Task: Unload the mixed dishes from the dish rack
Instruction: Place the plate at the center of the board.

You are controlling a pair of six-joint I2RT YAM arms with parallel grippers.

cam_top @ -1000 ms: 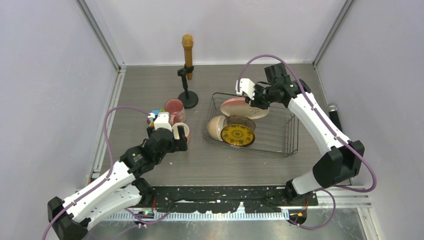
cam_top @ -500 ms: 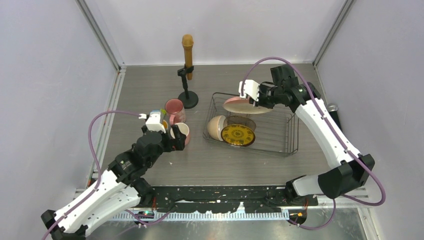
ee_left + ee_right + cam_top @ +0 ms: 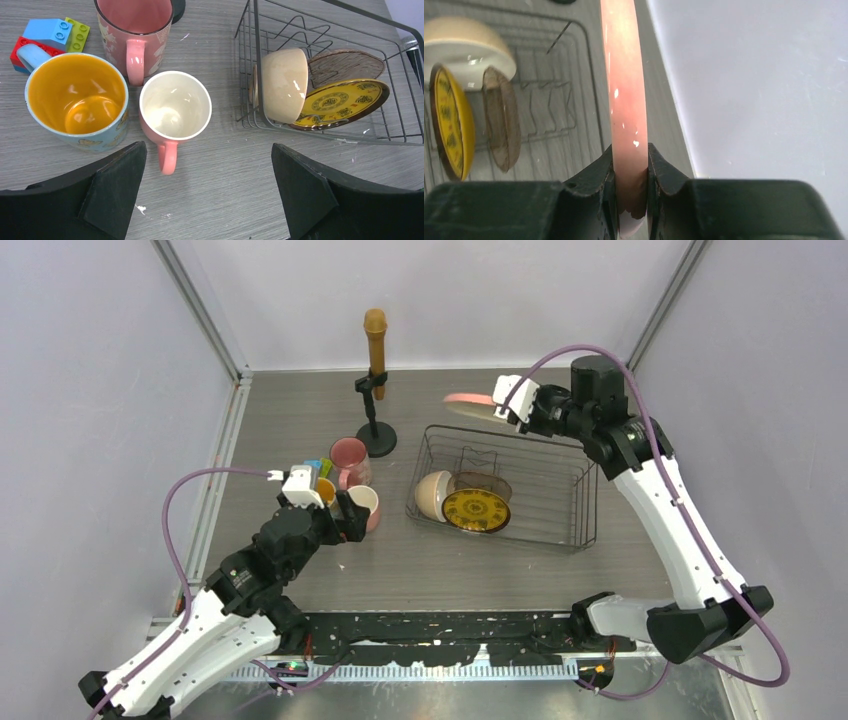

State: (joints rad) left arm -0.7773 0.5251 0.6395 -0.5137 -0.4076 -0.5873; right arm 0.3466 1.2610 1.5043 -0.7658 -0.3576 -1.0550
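Risen, the pink plate [image 3: 468,401] sits pinched between our right gripper [image 3: 630,160] fingers, the dish rack [image 3: 590,500] below them. Our left gripper [image 3: 207,165] stands spread. We judge three dishes [image 3: 476,510] remain racked.

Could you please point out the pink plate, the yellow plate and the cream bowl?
pink plate [image 3: 626,90]: right wrist view, on its rim, seen edge-on.
yellow plate [image 3: 476,510]: top external view, on its patterned face.
cream bowl [image 3: 282,85]: left wrist view, on its outer wall.
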